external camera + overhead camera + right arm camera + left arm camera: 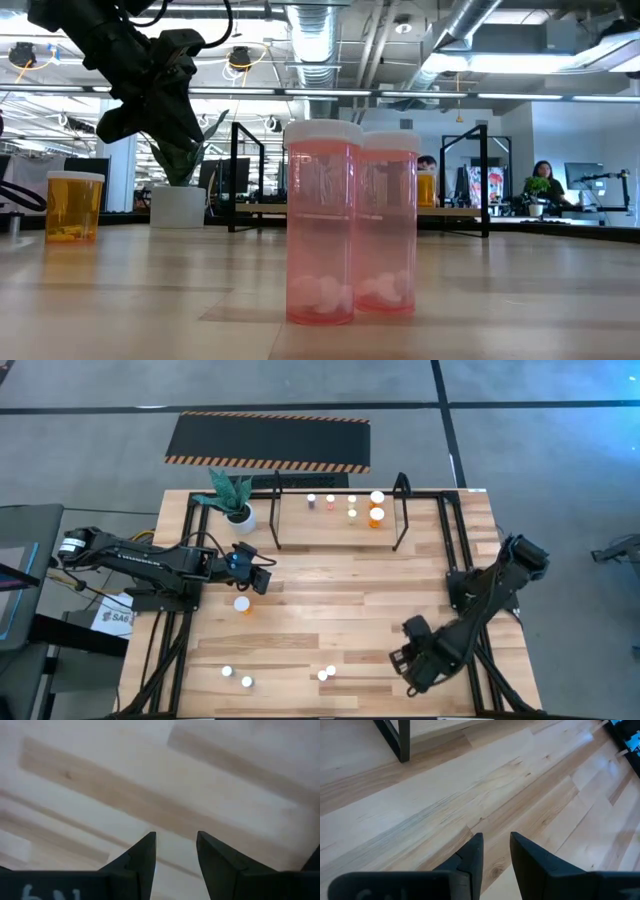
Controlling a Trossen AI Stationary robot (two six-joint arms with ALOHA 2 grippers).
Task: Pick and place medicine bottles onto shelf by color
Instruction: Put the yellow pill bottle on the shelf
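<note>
Left tool (262, 582), fingers slightly apart and empty, hovers near an orange, white-capped medicine bottle (242, 604) standing on the worktop (330, 610). Six bottles already stand inside the black-tube shelf (402, 512). Right tool (405, 660), narrowly parted, holds nothing.

Left hand (495, 851) and right hand (176, 851) slightly parted, empty.

White sheet (112, 616), left edge of the high view: partial print "SA6"; nothing else legible.
</note>
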